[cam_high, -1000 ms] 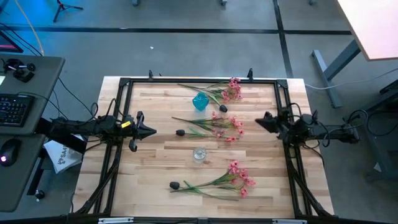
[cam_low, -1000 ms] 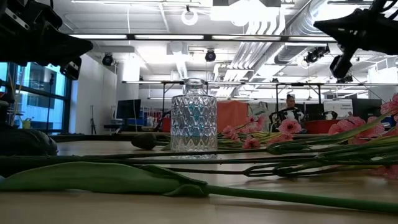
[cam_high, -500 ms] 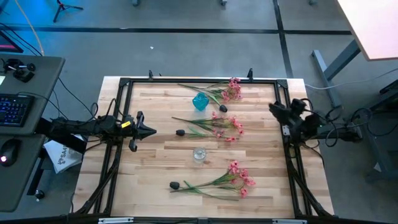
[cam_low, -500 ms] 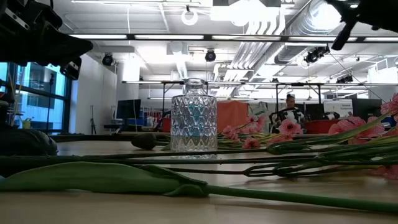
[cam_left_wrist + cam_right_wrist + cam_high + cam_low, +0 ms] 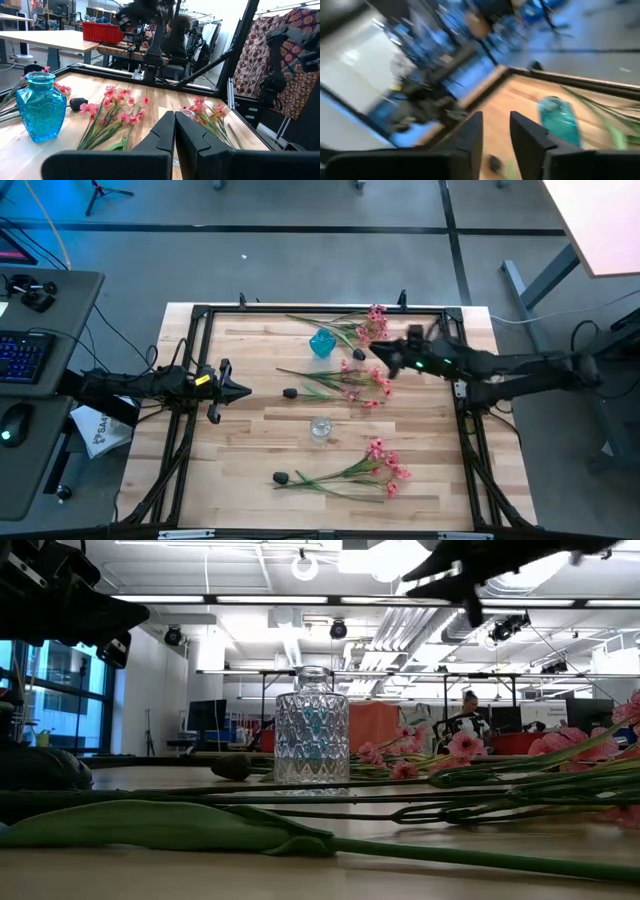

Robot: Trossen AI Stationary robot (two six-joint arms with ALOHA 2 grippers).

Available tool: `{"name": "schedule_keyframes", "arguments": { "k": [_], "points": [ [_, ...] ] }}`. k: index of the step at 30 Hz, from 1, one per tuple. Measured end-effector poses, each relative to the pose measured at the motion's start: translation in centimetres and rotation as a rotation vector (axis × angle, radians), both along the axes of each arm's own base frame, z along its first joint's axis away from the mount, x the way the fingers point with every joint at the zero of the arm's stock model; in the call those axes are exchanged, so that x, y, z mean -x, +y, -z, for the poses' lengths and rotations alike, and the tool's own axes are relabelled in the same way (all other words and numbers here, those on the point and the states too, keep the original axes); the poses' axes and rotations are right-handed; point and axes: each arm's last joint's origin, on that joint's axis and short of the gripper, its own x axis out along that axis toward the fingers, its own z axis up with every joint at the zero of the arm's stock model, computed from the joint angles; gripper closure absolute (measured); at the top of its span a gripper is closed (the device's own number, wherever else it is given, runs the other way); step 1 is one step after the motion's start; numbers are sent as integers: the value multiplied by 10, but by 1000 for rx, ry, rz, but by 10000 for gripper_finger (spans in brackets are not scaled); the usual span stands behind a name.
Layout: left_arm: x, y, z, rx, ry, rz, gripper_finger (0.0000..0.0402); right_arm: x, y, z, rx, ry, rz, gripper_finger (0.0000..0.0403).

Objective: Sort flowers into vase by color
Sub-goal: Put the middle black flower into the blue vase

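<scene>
The right gripper (image 5: 383, 355) hung above the far half of the table, reached out over the pink blossoms there, its fingers (image 5: 470, 135) parted by a narrow gap and holding nothing. Just to its left stood the blue vase (image 5: 322, 342), upright and empty as far as the high view showed, with a black bud (image 5: 359, 354) lying between the two. Beyond it, along the far edge, lay 1 pink spray (image 5: 372, 323) with its long green stems trailing left. Directly under the gripper's near side lay a 2nd pink spray (image 5: 362, 383), and at the left end of that spray's stems a 2nd black bud (image 5: 290, 393).

Nearer the front, the clear glass vase (image 5: 320, 428) stood at about the middle of the table, also empty. Nearer still lay a 3rd pink spray (image 5: 385, 462) and, to its left, a 3rd black bud (image 5: 281, 477).

The left gripper (image 5: 240, 390) waited at the left edge of the table, its fingers (image 5: 162, 132) pressed together on nothing.

Judged from this, the sorting had not begun: all 3 sprays and all 3 buds lay flat on the wood, and neither vase held a stem. Every stem was left to place, and the right arm appeared to be approaching a first pick among the far flowers.
</scene>
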Motion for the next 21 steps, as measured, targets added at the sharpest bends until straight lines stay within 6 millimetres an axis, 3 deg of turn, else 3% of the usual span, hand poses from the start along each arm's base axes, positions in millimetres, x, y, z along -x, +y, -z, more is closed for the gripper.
{"name": "schedule_keyframes", "arguments": {
  "k": [7,10,15,21],
  "points": [
    [0,0,0,0,0,0,401,-53,-51,-15,-128,264,-141,264],
    [0,0,0,0,0,0,401,-71,-65,-15,-156,329,-267,261],
    [0,0,0,0,0,0,401,-97,-61,-6,-207,353,-499,261],
    [0,0,0,0,0,0,401,-122,-43,22,-208,412,-660,261]
  ]
}}
